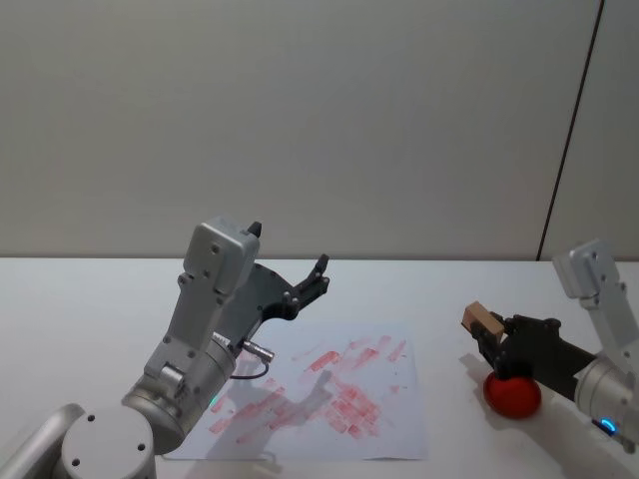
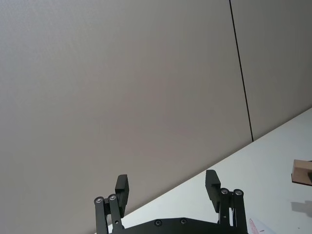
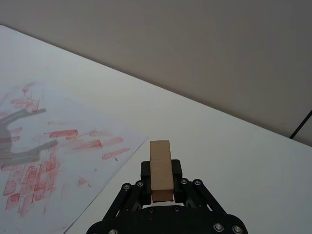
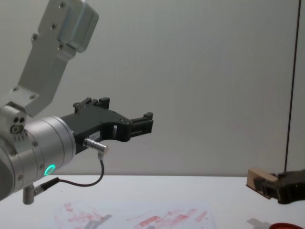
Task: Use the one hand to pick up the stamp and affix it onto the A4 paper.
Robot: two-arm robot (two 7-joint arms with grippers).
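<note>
I've got the stamp (image 3: 160,169) clamped in my right claw (image 1: 488,332), held up off the white surface (image 1: 90,299) just above the red disc (image 1: 512,393) and off to the right of the paper (image 1: 329,389). The paper lies flat, covered in red ink smears. My left claw (image 1: 318,276) hangs raised over the sheet, fingers spread and holding nothing.

A light tan stamp (image 3: 160,168) sits between the black fingers (image 3: 175,169) of the right gripper (image 3: 161,181). Ahead of those fingers, white paper (image 3: 105,129) bears smeared red and pink prints. Below them lies a red disc (image 1: 512,394). The left gripper (image 2: 167,191) is all black.
</note>
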